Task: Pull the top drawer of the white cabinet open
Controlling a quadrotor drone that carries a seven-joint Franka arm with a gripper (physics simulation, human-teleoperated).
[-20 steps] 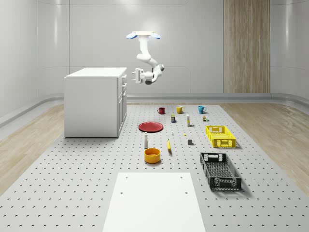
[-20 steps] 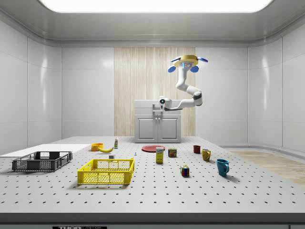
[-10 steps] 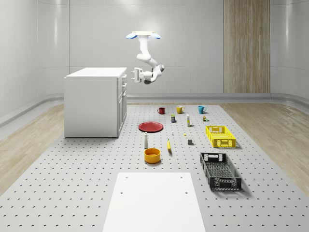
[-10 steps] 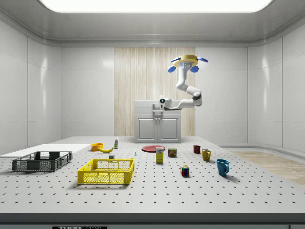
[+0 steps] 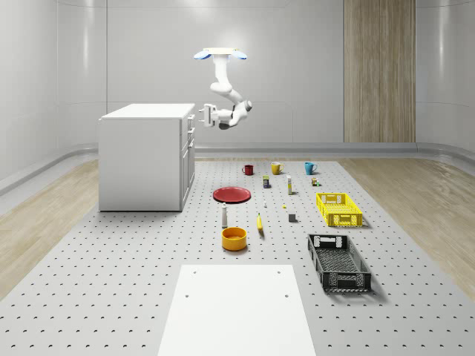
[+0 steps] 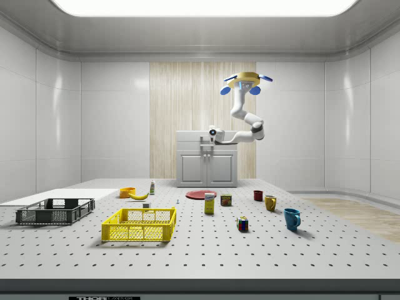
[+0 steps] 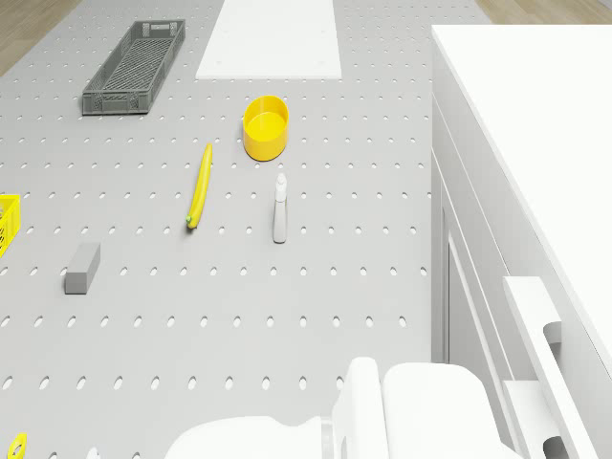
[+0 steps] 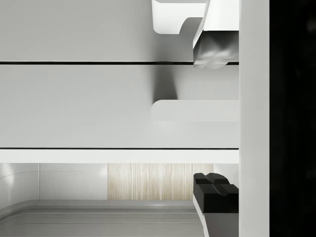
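1. Since a second ago, the arm has carried the end effector closer to the white cabinet; nothing else on the desk has shifted.
2. That cabinet stands on the desk, and the drone hovers higher than its top, off the side that has the drawers.
3. Its top drawer sits shut, flush with the cabinet front just under the cabinet's top.
4. The end effector is level with that drawer; its fingers are apart, one on each side of the drawer's handle, not yet closed on it.
5. The drawer looks rigid and should slide straight out. The smooth white bar handle is the place to grip, mid-bar, so the pull stays square. A weak pinch might slip.
6. The wrist view shows the handle between the fingers, which the whole-scene view leaves too small to judge. The whole-scene view gives the drone's height relative to the cabinet.
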